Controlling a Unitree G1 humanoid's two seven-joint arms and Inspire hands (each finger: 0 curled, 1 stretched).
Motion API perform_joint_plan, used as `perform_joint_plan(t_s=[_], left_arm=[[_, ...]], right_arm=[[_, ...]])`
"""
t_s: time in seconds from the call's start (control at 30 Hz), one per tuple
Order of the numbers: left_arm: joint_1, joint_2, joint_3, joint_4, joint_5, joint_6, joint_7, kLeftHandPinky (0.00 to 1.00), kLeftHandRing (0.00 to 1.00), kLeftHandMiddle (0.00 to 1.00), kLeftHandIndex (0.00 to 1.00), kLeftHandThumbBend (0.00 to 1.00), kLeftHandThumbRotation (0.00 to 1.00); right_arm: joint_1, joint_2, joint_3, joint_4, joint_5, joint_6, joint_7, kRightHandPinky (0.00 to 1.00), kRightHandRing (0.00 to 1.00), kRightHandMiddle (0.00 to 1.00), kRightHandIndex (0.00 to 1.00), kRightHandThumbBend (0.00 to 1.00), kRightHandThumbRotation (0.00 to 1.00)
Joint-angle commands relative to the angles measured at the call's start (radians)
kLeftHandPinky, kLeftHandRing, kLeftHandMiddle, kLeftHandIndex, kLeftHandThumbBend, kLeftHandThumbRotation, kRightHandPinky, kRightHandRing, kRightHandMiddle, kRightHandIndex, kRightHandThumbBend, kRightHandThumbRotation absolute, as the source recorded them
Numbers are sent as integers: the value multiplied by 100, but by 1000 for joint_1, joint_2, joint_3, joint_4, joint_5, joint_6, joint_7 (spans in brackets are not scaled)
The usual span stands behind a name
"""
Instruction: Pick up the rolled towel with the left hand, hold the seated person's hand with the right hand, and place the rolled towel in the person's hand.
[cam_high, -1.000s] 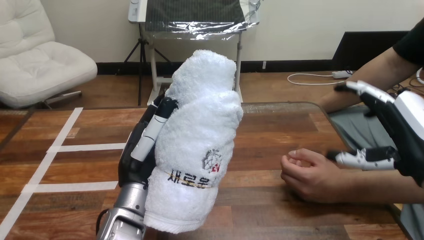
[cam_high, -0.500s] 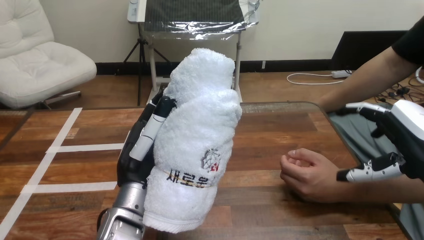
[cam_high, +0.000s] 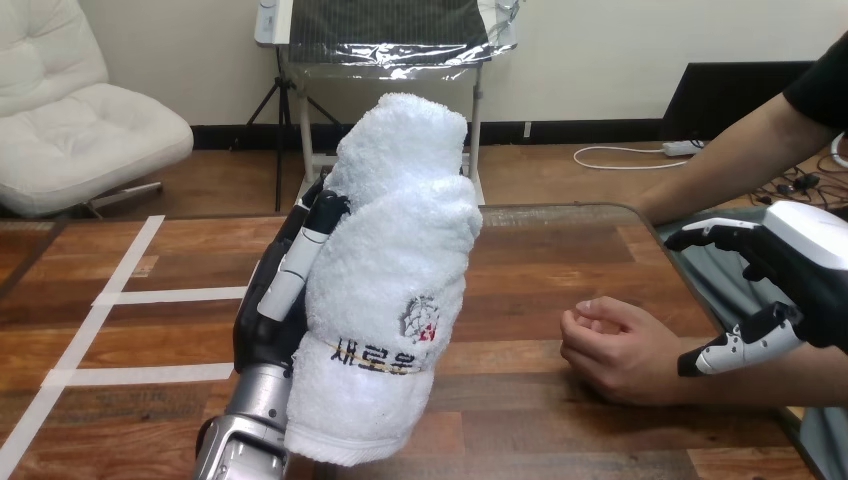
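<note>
Towel picked up; the hand-hold and the hand-over are left.

The left hand grips the rolled towel upright, raised over the table's near edge. At the right edge the right hand hangs with fingers spread, just beside the person's wrist and not closed on it. The person's hand rests loosely curled on the table, well apart from the towel.

one rolled towel, white. two robot hands: the left robot hand, against the rolled towel at the view's left, and the right robot hand, at the view's right edge. one person's hand, a single fist between the two robot hands. one wooden counter beneath them all.
</note>
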Motion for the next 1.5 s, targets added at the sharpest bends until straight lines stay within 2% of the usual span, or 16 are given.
perform_joint_plan(t_s=[0.0,0.23,0.6,0.87,1.2,1.47], left_arm=[[-48,-105,5,-45,-13,-31,-13,23,33,42,51,71,0],[-50,-96,4,-44,-6,-40,-21,23,33,42,51,70,0],[-51,-93,3,-45,-7,-43,-21,23,34,42,51,69,0],[-52,-91,2,-53,-8,-35,-7,23,33,41,51,70,0],[-50,-89,1,-57,-4,-40,-10,23,33,41,51,70,0],[-48,-93,3,-61,-10,-37,-5,23,33,41,51,70,0]], right_arm=[[-91,-47,26,-60,-29,54,41,80,92,90,86,86,0],[-122,-74,73,-78,-100,121,105,82,93,91,87,84,0],[-155,-92,136,-84,-195,174,168,83,94,92,88,83,0],[-178,-99,172,-60,-242,173,207,86,96,93,89,81,0],[-208,-109,207,-27,-272,172,249,90,98,95,90,79,0],[-229,-125,236,21,-292,142,254,92,98,96,90,79,1]])
